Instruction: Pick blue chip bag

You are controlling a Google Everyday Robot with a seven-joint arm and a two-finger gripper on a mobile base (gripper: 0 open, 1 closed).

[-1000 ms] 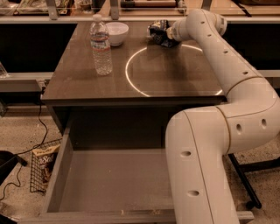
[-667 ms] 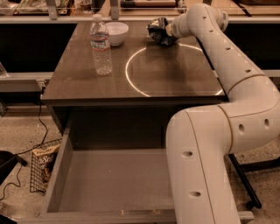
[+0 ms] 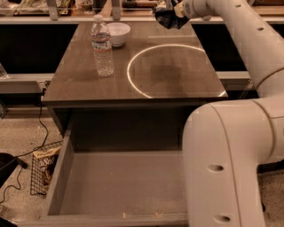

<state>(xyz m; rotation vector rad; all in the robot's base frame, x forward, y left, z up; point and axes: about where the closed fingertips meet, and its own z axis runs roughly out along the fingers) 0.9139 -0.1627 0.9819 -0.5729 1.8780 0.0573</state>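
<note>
Camera view: claw (image 3: 176,12) is clamping the blue chip bag (image 3: 165,17), holding it above the worktop's (image 3: 177,75) far right corner, apparently lifting it clear for the pick.

blue chip bag (image 3: 164,17) | crumpled, dark | gripped by hand (image 3: 175,10) | above table (image 3: 177,82) far edge

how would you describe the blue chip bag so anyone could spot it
Start at the brown table with the bright ring and go to its far right edge, where the white arm's gripper sits. The blue chip bag is the dark crumpled foil there, unlike the white bowl and clear water bottle further left.
</note>
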